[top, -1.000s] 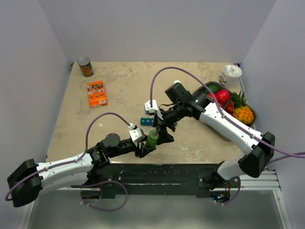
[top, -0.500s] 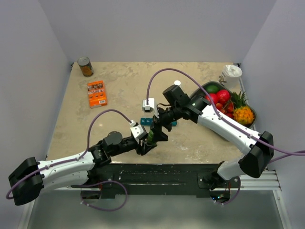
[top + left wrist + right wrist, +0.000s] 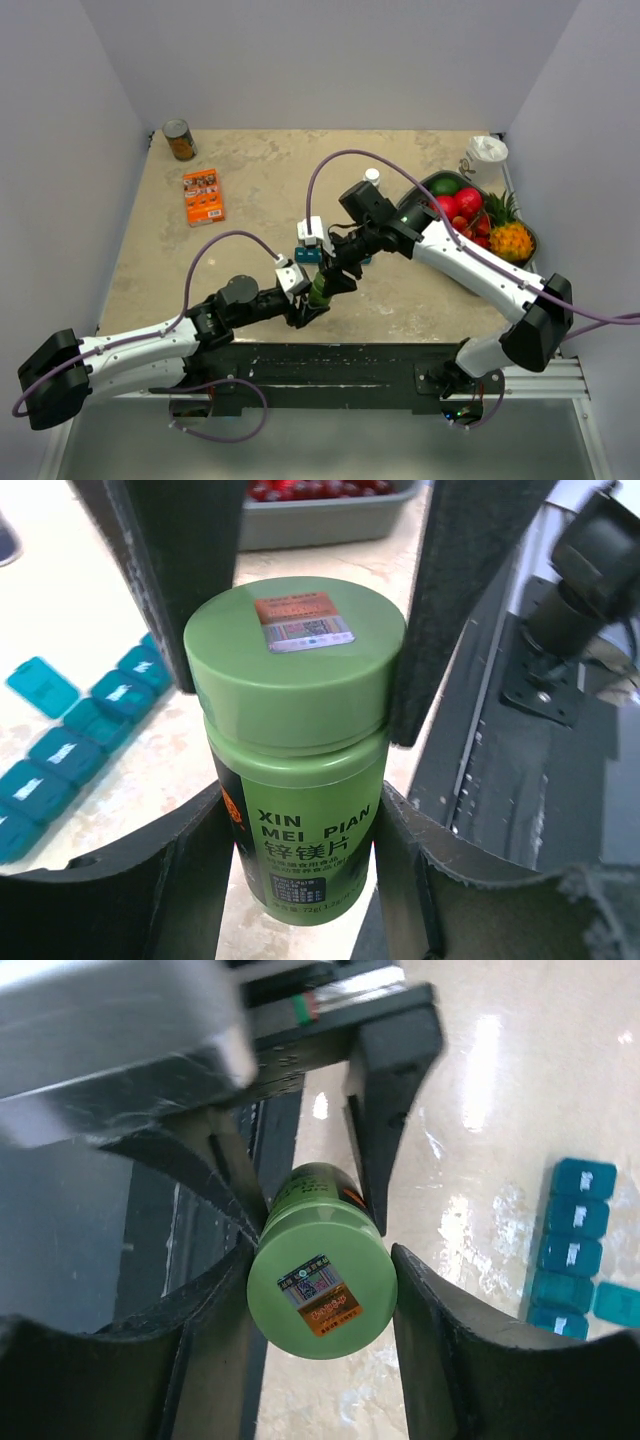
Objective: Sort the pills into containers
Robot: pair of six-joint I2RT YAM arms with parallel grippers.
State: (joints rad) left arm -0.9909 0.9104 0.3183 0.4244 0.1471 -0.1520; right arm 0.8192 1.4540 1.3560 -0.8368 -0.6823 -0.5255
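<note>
Far left at the back of the mottled, stone-look table (image 3: 260,165) stands a round metal can (image 3: 179,140), and nearer lies a flat orange carton (image 3: 203,195), both well apart from the arms.

The left gripper (image 3: 306,308) comes in low from the near-left corner. Its matte black fingers (image 3: 150,880) are clamped on the body of a smooth, glossy green bottle (image 3: 318,291), a cylinder with a dark label and pale lettering. The bottle is tilted, top pointing toward the back of the table. Its broad green cap (image 3: 295,650) is rounded at the edge and has a small printed sticker on top.

The right gripper (image 3: 322,1260) meets it from above and behind. Its curved black fingers (image 3: 440,1360) sit against both sides of the cap, pinching it. The two grippers crowd together here and hide the table beneath them.

The pill organiser (image 3: 572,1250), a strip of small square teal plastic compartments with white marks on the lids, lies flat on the table just beyond the bottle. From above, the right gripper covers its middle.

Behind the right arm a small white-capped bottle (image 3: 372,176) shows. At the far right sits a grey tray (image 3: 425,186) heaped with red, green and spiky yellow fruit (image 3: 512,238), and a white lidded container (image 3: 487,153) stands at the back.
</note>
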